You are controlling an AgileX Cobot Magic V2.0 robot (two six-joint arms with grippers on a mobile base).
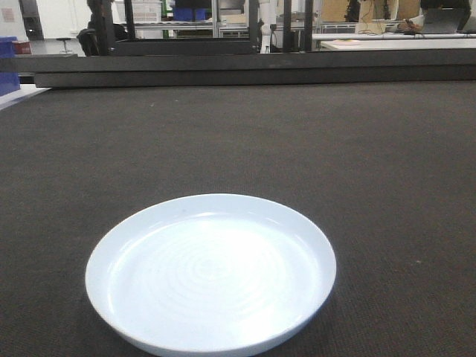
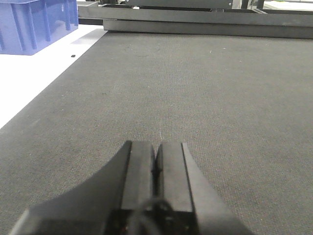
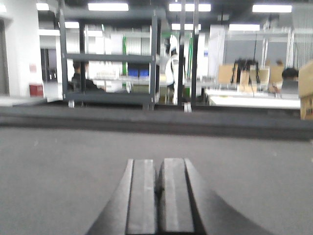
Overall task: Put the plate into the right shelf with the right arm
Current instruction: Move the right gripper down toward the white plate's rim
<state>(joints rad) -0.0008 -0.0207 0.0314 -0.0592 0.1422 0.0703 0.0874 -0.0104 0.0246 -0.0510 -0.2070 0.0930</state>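
Observation:
The plate (image 1: 210, 274), round and pale bluish-white with faint rings, lies flat on the dark mat (image 1: 297, 149) close to the front camera. Neither arm shows in the front view. My left gripper (image 2: 156, 145) is shut and empty, low over the mat. My right gripper (image 3: 159, 161) is shut and empty, well above the mat, facing the far edge. The plate shows in neither wrist view. The stainless-steel right shelf is out of view.
A blue bin (image 2: 34, 24) stands on a white surface beyond the mat's far left corner, also seen in the front view (image 1: 7, 67). A dark raised ledge (image 1: 253, 71) runs along the mat's far edge. A dark rack (image 3: 110, 58) and desks stand beyond.

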